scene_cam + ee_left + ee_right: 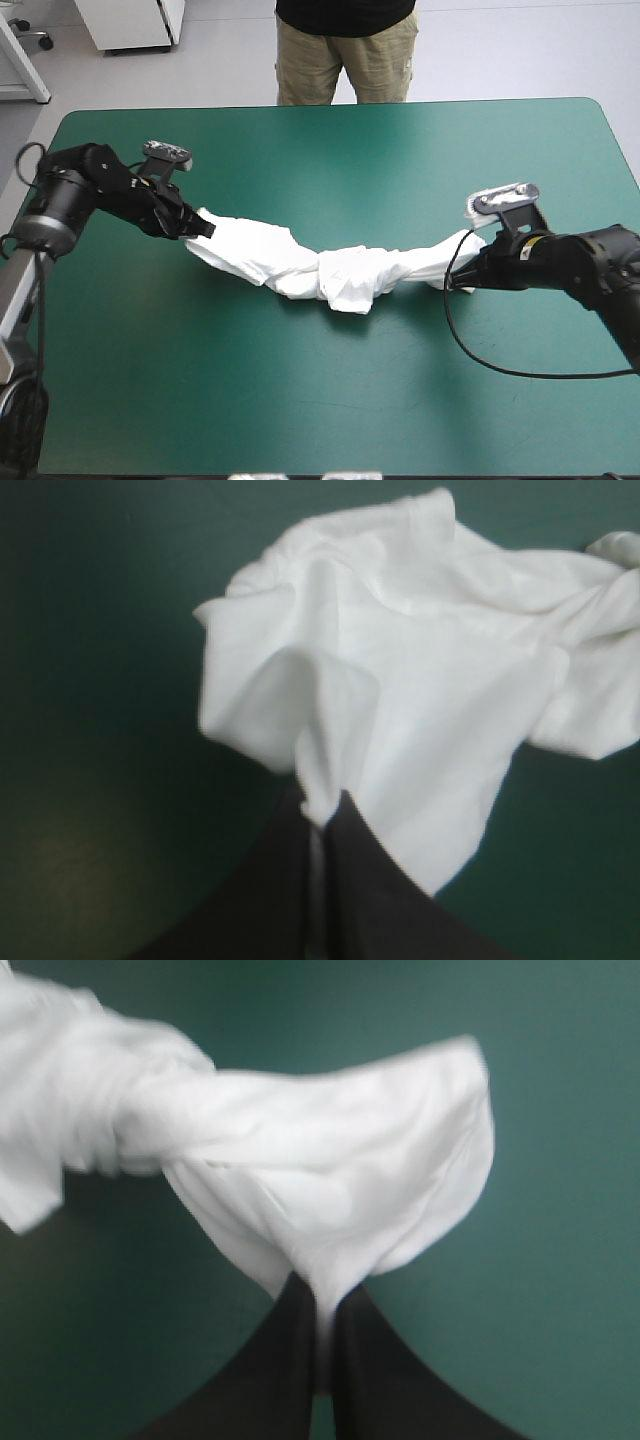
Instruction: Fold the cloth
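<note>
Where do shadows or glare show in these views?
High view: even light, faint shadow under the T-shirt. Left wrist view: the teal-green cover darkens away from the T-shirt, with a pale sheen beside the left gripper. Right wrist view: dark shadow beneath the T-shirt.

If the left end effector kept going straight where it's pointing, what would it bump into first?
The table top. The left end effector is shut on one end of the T-shirt, and the table top lies straight ahead, so it would probably meet that before anything else.
</note>
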